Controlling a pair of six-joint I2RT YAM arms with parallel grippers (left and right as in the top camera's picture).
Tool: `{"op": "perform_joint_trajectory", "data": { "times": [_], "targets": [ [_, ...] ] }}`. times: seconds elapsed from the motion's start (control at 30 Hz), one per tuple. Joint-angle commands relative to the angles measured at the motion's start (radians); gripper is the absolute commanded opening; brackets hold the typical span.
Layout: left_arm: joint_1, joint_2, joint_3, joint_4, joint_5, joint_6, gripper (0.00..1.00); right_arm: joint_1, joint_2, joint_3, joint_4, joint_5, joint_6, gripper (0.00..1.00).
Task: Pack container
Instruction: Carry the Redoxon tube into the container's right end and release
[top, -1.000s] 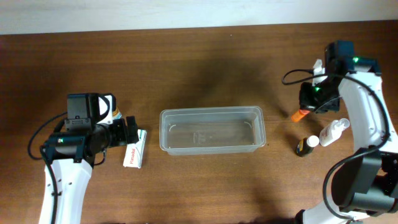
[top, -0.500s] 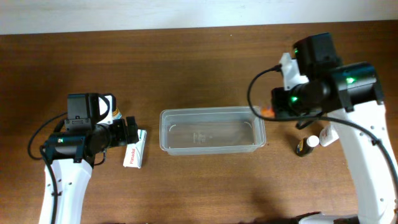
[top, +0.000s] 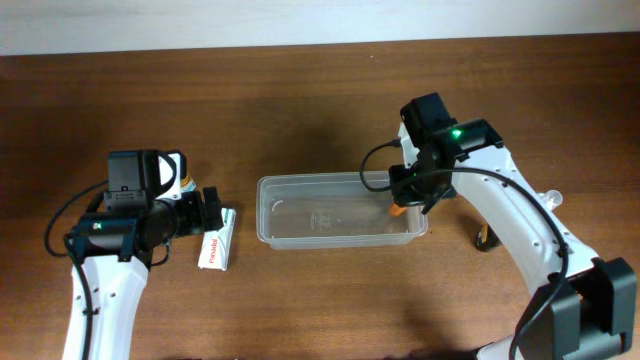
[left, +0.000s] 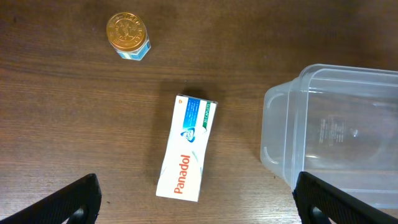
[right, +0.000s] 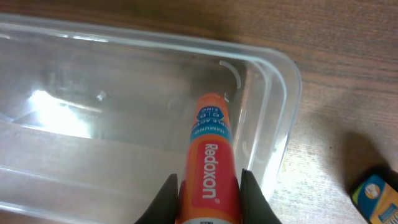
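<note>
The left gripper (top: 210, 214) stays spread open by the Panadol box (top: 217, 240), left of the container (top: 340, 181) at mid-table (top: 320, 100). The right gripper (right: 208, 186), clenched on the Redoxon tube (right: 210, 155), has swung in from the right. The tube now dips into the container's right end, so the first item looks nearly packed.

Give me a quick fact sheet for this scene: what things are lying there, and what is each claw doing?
container: clear tub in the middle, nothing loose inside
right claw: shut on an orange Redoxon tube, held into the container's right end
left claw: open, holding nothing, by the Panadol box
Panadol box: lying flat, left of the container
gold-lidded jar: upright, apart from the box
</note>
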Motion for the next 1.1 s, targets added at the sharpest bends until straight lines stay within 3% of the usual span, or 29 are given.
{"op": "perform_joint_trajectory", "data": {
  "times": [0.0,0.07,0.17,0.43,0.5,0.57,0.7,0.87,1.07],
  "targets": [
    [0.0,0.003,0.019,-0.006,0.011,0.016,0.99,-0.015,0.023,-0.011,0.028,0.05,0.015,0.11],
    [0.0,0.003,0.019,-0.006,0.011,0.016,1.0,-0.015,0.026,-0.011,0.039,0.07,0.008,0.17],
    [0.0,0.003,0.019,-0.006,0.011,0.016,0.99,-0.015,0.026,-0.01,0.045,0.077,0.008,0.33],
    [0.0,0.003,0.019,-0.006,0.011,0.016,0.99,-0.016,-0.106,0.158,-0.13,0.162,0.064,0.35],
    [0.0,0.003,0.019,-0.006,0.011,0.016,0.99,-0.023,-0.192,0.196,-0.166,0.216,0.109,0.4],
    [0.0,0.003,0.019,-0.007,0.011,0.016,1.0,-0.058,-0.289,0.198,-0.196,0.231,0.138,0.51],
    [0.0,0.003,0.019,-0.007,0.011,0.016,0.99,-0.199,-0.37,0.191,-0.338,0.224,0.172,0.58],
    [0.0,0.003,0.019,-0.007,0.011,0.016,0.99,-0.321,-0.364,0.102,-0.374,0.216,0.164,0.64],
    [0.0,0.003,0.019,-0.006,0.011,0.016,0.99,-0.422,-0.328,-0.175,-0.193,0.182,0.13,0.69]
  ]
}}
